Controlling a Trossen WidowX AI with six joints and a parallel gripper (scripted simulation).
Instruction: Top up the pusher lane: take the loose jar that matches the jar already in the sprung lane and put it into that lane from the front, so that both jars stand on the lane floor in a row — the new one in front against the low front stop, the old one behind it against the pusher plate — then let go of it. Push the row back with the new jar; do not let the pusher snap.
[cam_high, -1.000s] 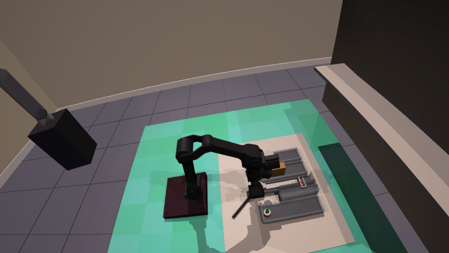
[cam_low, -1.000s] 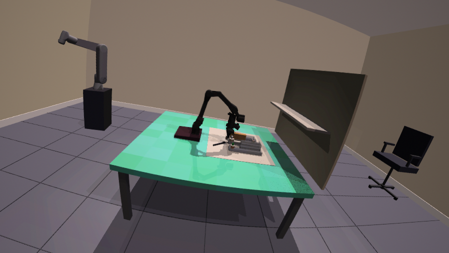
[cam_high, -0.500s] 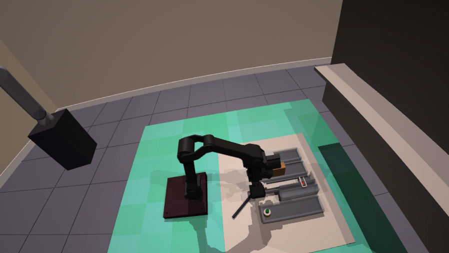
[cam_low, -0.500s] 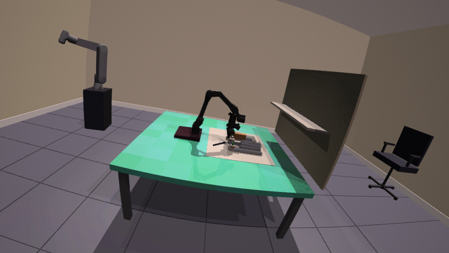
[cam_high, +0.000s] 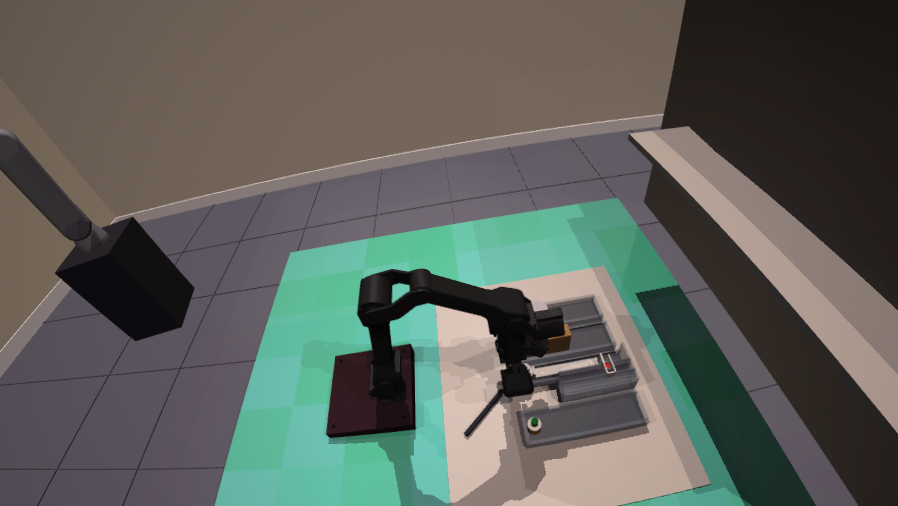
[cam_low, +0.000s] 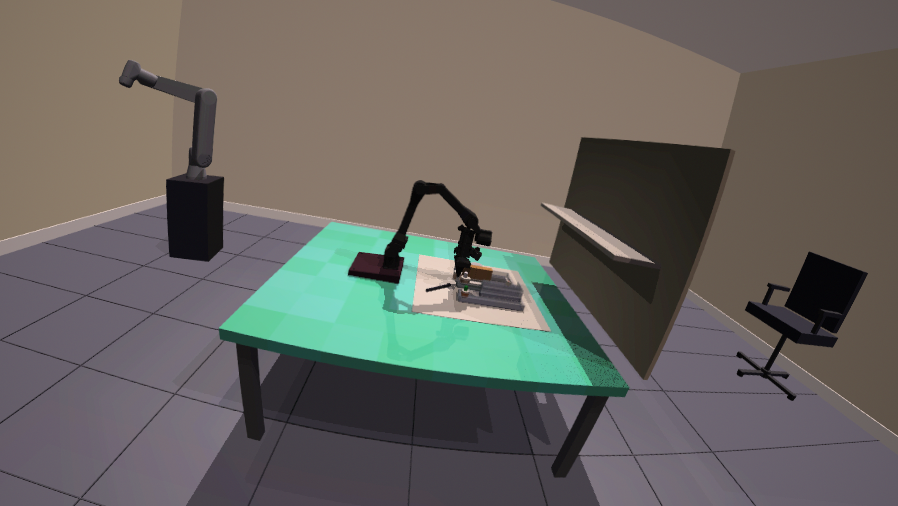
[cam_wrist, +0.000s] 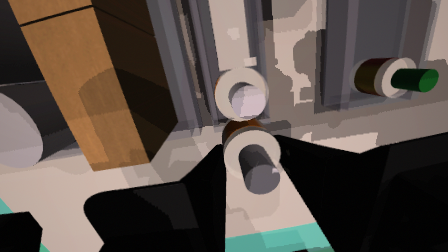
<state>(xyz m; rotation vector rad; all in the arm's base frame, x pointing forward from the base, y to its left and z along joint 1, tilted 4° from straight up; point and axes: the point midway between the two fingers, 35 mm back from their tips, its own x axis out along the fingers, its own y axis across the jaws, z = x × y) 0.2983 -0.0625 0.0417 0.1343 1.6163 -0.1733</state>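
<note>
Fingers grip round, grey-knobbed jar (cam_wrist: 252, 152).

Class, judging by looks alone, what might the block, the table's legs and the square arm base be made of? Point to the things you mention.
Block (cam_high: 559, 340) (cam_low: 481, 272) (cam_wrist: 75, 75): probably wood, smooth and matte; orange-brown with faint grain.

Table's legs (cam_low: 250, 392) (cam_low: 579, 436): dark, dull; painted metal or wood, unclear.

Arm base (cam_high: 351, 402) (cam_low: 364, 269): possibly stone or painted board; dark maroon, finely speckled.
</note>
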